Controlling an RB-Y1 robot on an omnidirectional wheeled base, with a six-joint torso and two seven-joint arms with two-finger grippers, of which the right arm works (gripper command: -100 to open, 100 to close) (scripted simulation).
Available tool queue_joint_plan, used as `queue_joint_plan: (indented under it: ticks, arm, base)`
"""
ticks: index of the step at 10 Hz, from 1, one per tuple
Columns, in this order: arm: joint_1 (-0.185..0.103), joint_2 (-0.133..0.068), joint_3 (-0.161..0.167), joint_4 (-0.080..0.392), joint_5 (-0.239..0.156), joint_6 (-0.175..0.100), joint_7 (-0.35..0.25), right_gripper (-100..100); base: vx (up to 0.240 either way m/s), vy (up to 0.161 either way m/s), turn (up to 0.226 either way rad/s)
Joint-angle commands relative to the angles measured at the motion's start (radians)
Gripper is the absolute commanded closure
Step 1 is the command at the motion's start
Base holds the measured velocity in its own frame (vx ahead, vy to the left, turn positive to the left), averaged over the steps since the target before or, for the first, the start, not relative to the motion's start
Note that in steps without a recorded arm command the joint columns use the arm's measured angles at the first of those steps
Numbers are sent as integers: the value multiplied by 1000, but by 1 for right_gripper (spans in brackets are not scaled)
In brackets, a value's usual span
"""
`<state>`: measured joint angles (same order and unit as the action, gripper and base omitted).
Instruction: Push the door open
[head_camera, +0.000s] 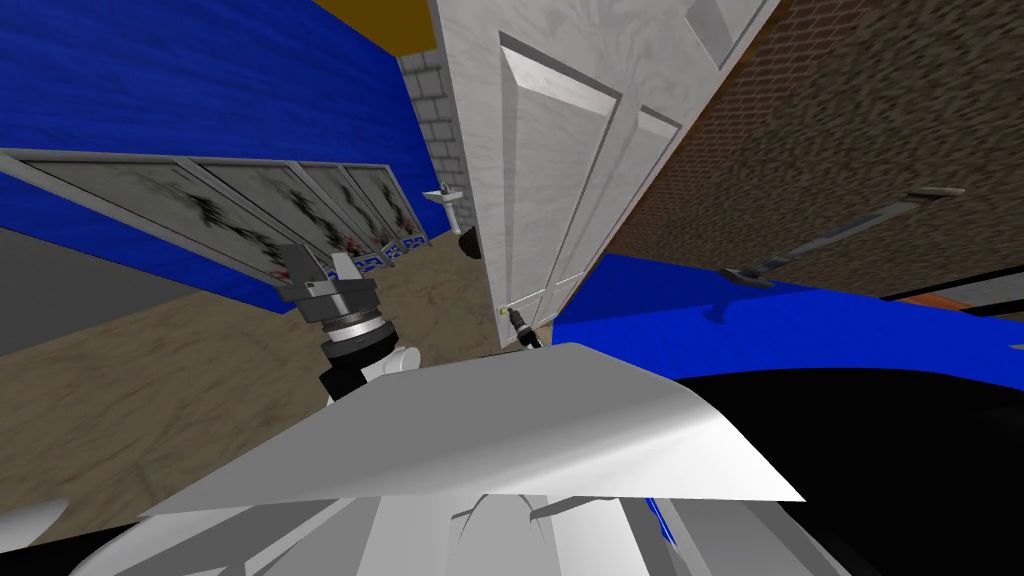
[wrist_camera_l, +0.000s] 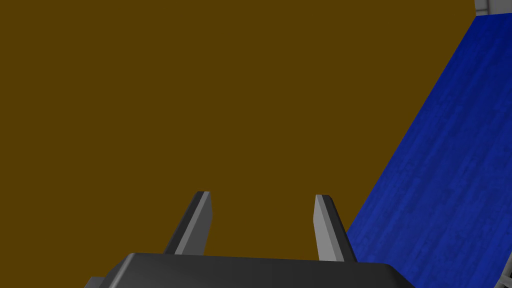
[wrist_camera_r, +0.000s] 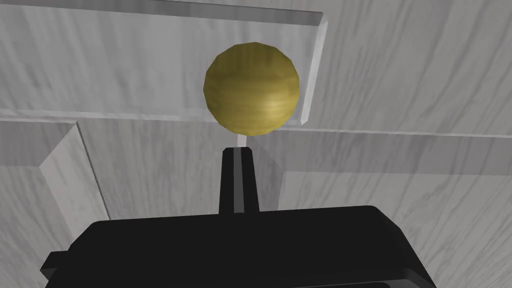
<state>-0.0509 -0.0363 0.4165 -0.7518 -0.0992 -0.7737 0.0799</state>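
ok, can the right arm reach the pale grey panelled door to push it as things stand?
Probably yes: the right gripper, shut, points at the pale grey panelled door just beside its round gold knob, with nothing between.

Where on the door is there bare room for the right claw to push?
Flat door panel lies bare on either side of the shut right claw. Crowded just past its tips: the gold knob sits there. The open left claw is raised apart from the door.

Looking like a corridor inside a house: showing a white panelled door (head_camera: 560, 170) with a round yellowish knob (wrist_camera_r: 251, 89), blue walls (head_camera: 180, 80), a brick wall (head_camera: 850, 140), framed panels (head_camera: 250, 205), a brown floor (head_camera: 150, 370).
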Motion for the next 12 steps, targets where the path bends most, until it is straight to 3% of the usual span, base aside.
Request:
queue_joint_plan:
  ticks: [1,4,6,9,12]
  arm:
    - [-3,-5,5,2,-9,1,5,-100]
    - [-25,-8,18,26,-43,-4,20,-100]
    - [-46,5,30,49,-77,-8,35,-100]
    - [-75,49,46,80,-123,-14,55,-100]
    - [-84,74,52,91,-139,-17,62,-100]
  base:
    - [-45,-136,20]
    - [-96,-136,4]
    - [-148,-134,6]
    - [-221,-69,13]
    - [-197,99,11]
